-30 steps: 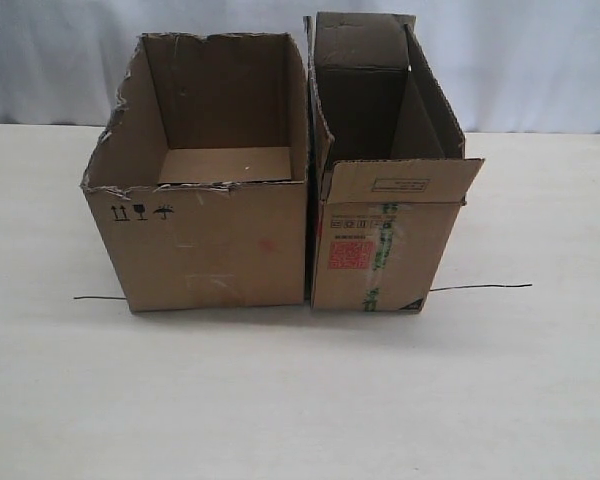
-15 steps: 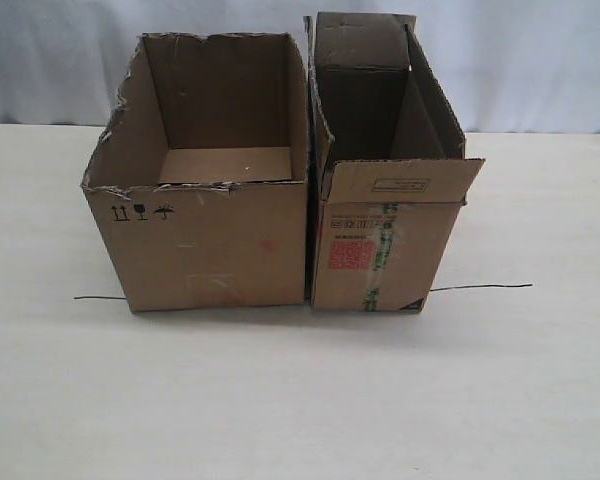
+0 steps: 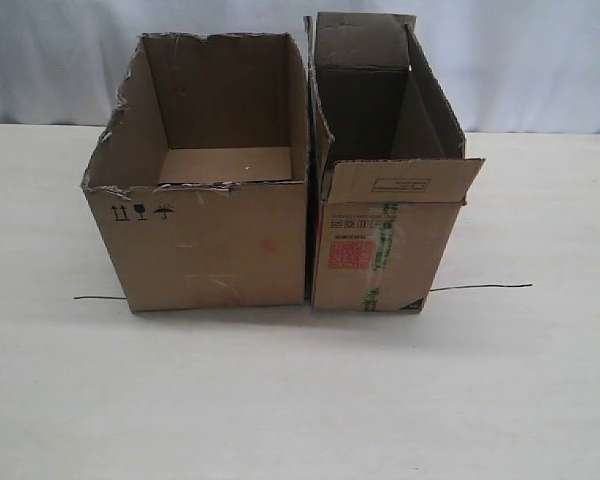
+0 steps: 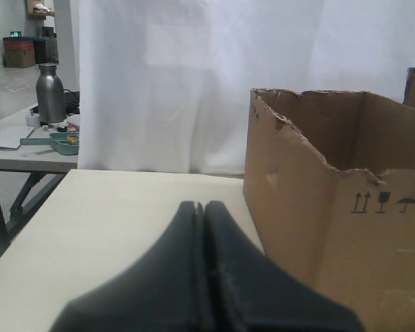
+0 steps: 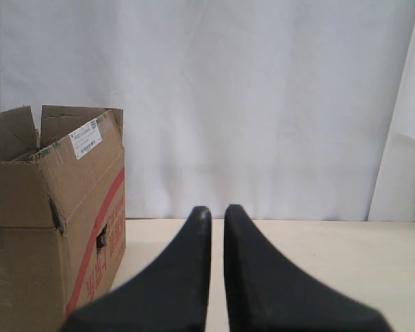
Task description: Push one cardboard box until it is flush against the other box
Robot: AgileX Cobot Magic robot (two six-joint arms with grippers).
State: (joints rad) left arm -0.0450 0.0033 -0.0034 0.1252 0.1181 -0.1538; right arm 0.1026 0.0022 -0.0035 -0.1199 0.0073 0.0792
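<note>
The wide cardboard box [image 3: 205, 245], with a torn rim and black handling symbols, stands left of centre on the table. Its right wall meets the other box [image 3: 380, 250], the narrower and taller one with red square print and green-printed tape; I see no gap between them. Neither gripper shows in the exterior view. My left gripper [image 4: 200, 205] is shut and empty, well back from the wide box [image 4: 318, 207] and off its outer side. My right gripper [image 5: 218, 209] is shut but for a thin slit and holds nothing; the other box [image 5: 48, 235] stands apart from it.
A thin black line [image 3: 480, 288] runs along the table [image 3: 300, 400] from under both boxes. White curtain [image 3: 540, 60] hangs behind. A second table with a metal bottle [image 4: 51, 93] and a tray stands beyond the table's left edge.
</note>
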